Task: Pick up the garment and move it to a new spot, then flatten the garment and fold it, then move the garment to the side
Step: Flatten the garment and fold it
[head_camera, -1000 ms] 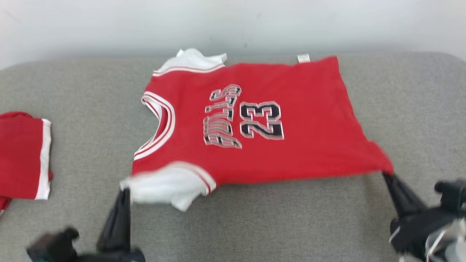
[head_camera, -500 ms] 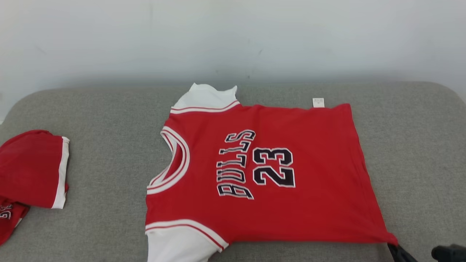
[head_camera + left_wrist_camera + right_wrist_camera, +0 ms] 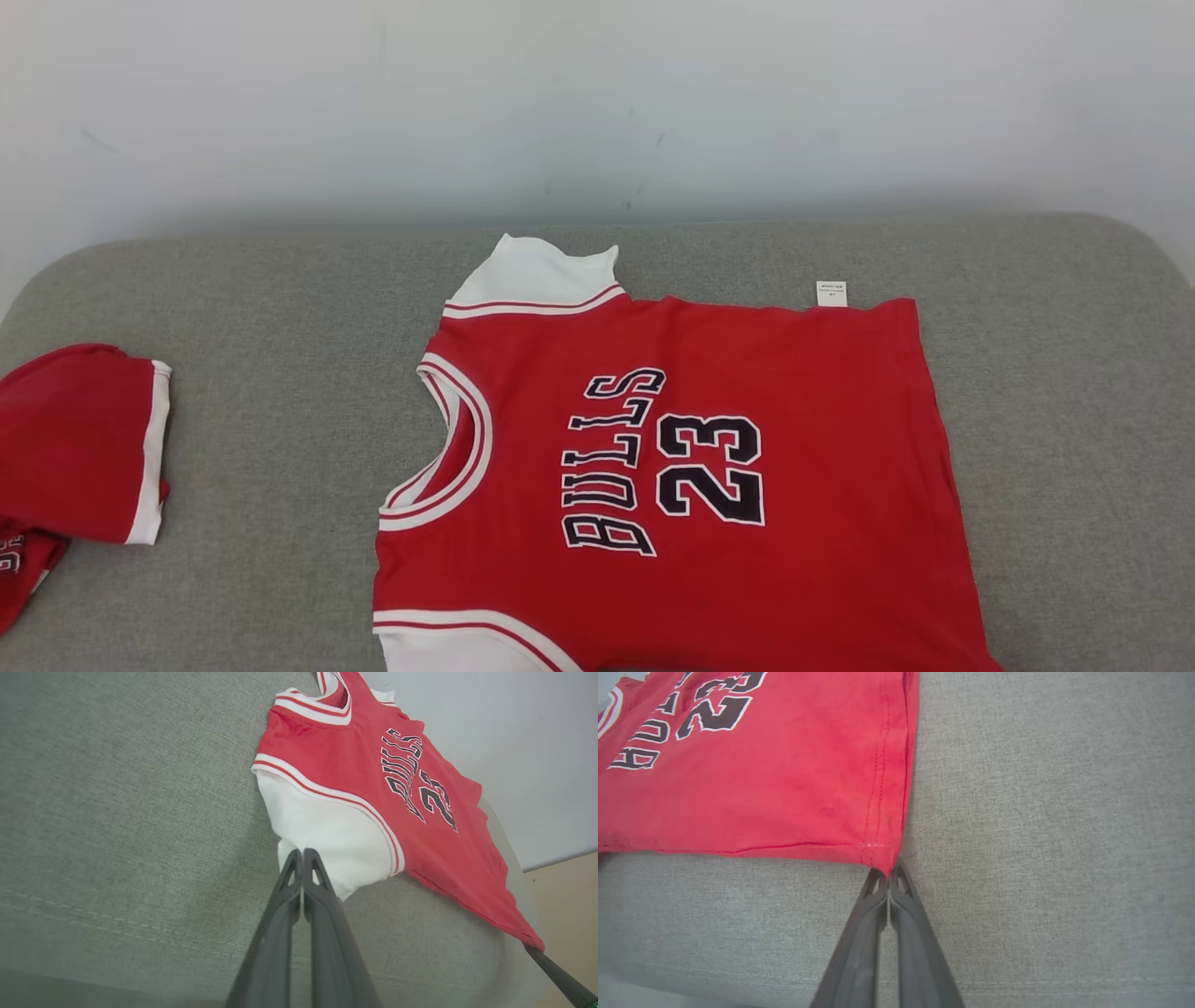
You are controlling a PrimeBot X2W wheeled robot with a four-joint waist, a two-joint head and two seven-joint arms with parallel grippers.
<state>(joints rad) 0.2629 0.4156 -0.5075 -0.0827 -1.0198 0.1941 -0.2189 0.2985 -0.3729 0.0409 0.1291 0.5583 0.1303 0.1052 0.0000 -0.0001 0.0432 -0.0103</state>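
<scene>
Grey cushion [image 3: 233,327], one jersey [image 3: 822,420] — one red bundle [image 3: 75,439]

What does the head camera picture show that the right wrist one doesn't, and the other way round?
Head view: the neckline, a white sleeve, a white label and a second red garment at the left, with the wall behind. Right wrist view: the right gripper, shut on the hem corner of the jersey. Shared: the red jersey with BULLS 23, lying on the grey cushion.
</scene>
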